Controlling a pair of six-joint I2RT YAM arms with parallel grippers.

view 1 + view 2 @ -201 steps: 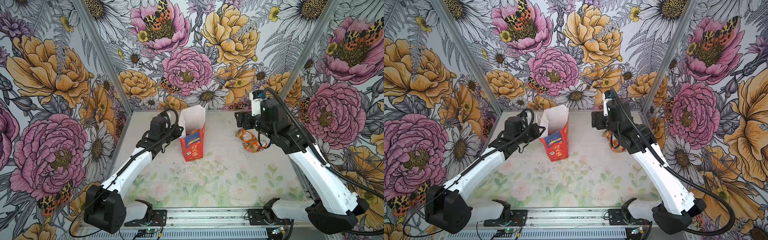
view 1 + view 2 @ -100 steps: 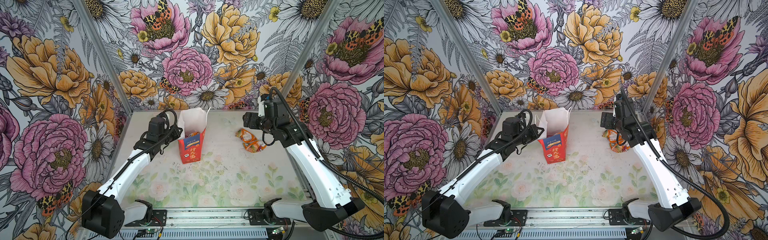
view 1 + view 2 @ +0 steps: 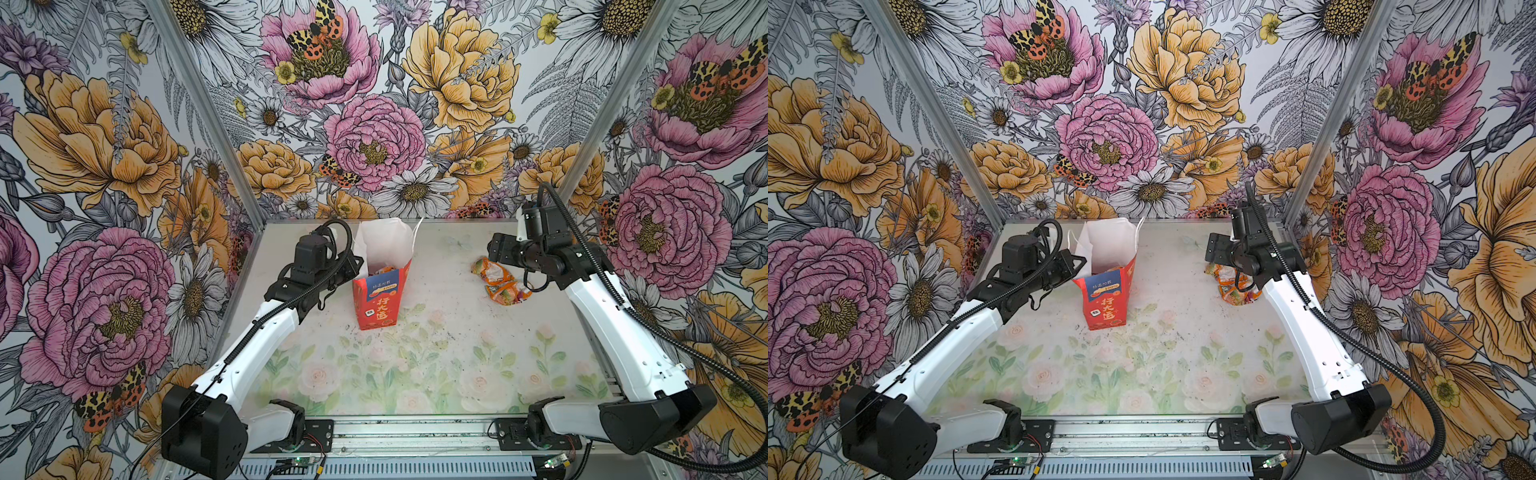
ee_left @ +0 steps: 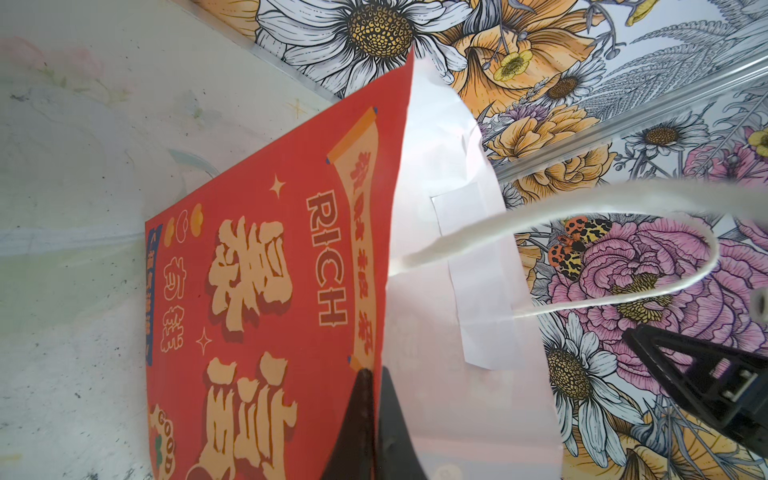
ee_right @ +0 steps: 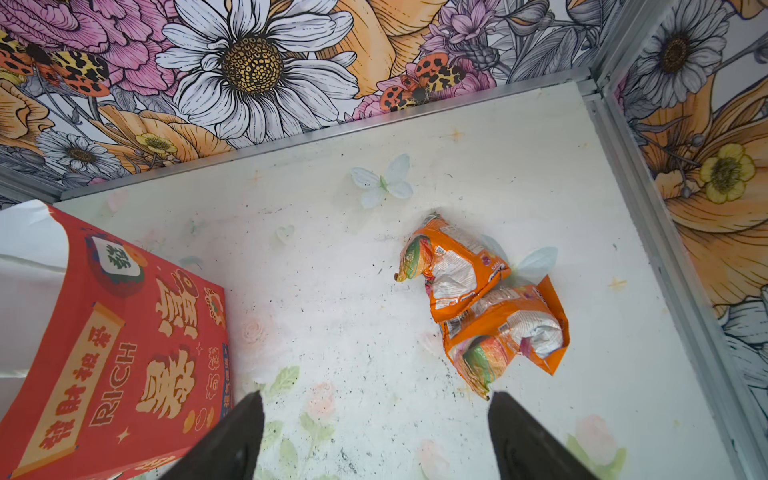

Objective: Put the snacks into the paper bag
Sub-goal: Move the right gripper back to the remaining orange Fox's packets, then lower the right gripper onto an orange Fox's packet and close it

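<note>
Two high front views over whole table; close wrist views, paper bag in both.

The paper bag stands on the table, two touching packets to its right

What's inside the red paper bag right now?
Inside the tall red paper bag, only the white inner wall and a small unclear sliver at the front rim show. The front panel covers the bottom, so contents cannot be counted.
</note>
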